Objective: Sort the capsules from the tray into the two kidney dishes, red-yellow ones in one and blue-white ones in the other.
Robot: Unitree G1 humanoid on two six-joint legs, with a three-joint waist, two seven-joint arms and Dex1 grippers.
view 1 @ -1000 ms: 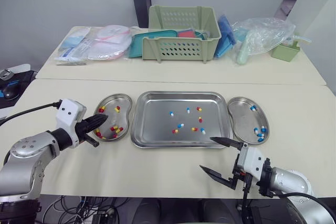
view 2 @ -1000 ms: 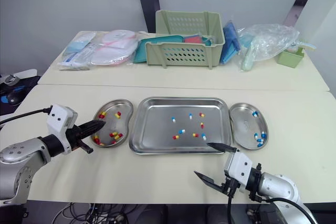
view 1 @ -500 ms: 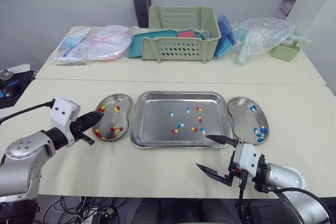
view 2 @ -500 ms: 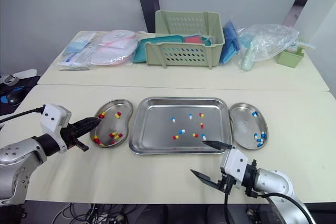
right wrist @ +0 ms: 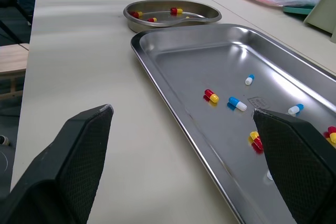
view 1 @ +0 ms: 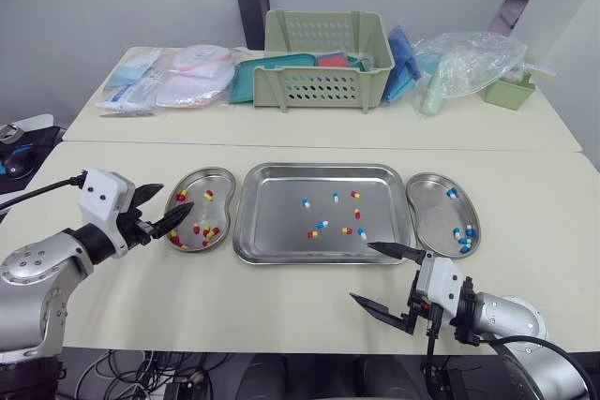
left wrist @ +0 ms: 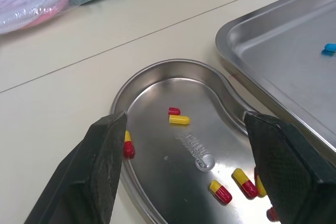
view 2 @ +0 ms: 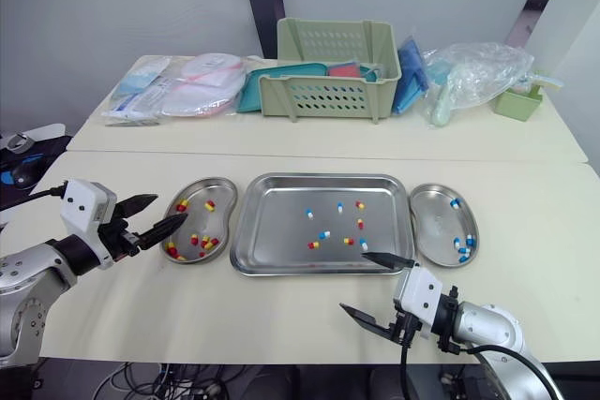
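**A:** Which step is in hand?

**B:** A pause between picks, I'd judge. The left gripper (view 2: pixel 169 209) hovers at the outer edge of the left steel kidney dish (view 1: pixel 199 175), its fingers spread wide and holding nothing. Red-yellow capsules (view 1: pixel 202 229) lie in that dish. The right gripper (view 1: pixel 361 270), also wide and empty, hangs over the cream table (view 1: pixel 281 297) just in front of the rectangular steel tray (view 1: pixel 246 231).

**A:** What's left to sort?

**B:** About eight capsules of both colours are scattered mid-tray (view 1: pixel 322 225). The right steel kidney dish (view 1: pixel 422 180) holds a few blue-white capsules (view 1: pixel 461 234). The next pick calls for reaching into the tray and closing on a single capsule, which may skid on the steel.

**A:** And the room?

**B:** A second table behind carries a pale green slotted basket (view 1: pixel 325 81), packaged supplies (view 1: pixel 178 81) and a clear plastic bag (view 1: pixel 469 58), with a grey wall beyond.
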